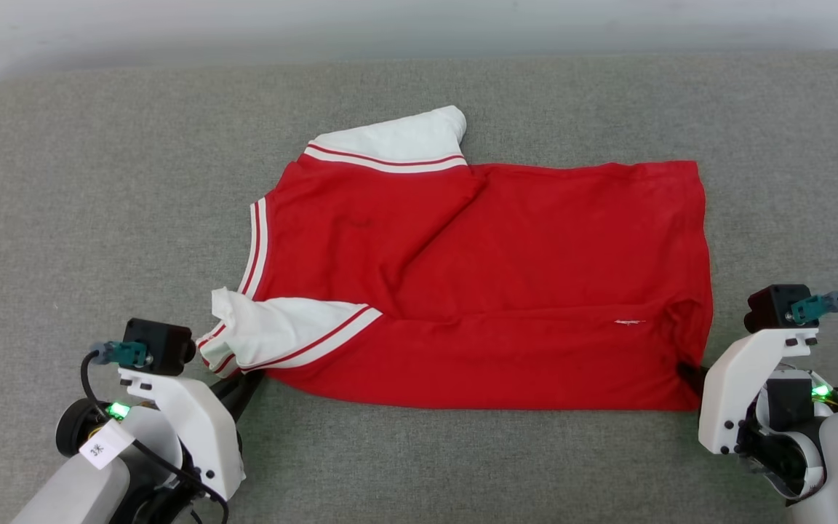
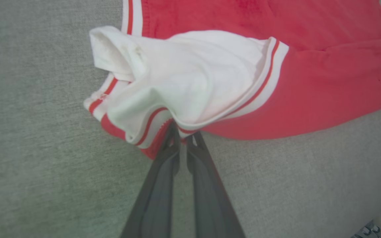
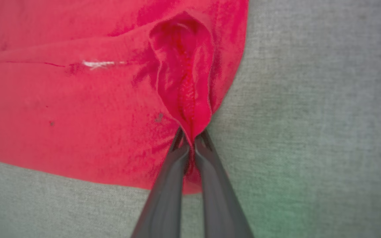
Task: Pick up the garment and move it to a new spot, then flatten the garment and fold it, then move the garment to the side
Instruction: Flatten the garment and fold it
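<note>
The garment (image 1: 506, 291), a red jersey with white sleeves and striped trim, lies spread across the grey surface, plain red side up; no lettering shows. One white sleeve (image 1: 397, 138) points away at the top, the other (image 2: 190, 76) is bunched at the near left corner. My left gripper (image 2: 184, 130) is shut on the cloth at that near sleeve's edge; it is also at lower left in the head view (image 1: 252, 378). My right gripper (image 3: 190, 137) is shut on a pinched fold of the red hem at the near right corner (image 1: 689, 375).
A grey fabric surface (image 1: 99, 218) extends widely to the left, right and front of the garment. Its far edge meets a pale wall (image 1: 419, 29) at the top. A corner of a shoe-like object (image 2: 380, 226) shows at the bottom right of the left wrist view.
</note>
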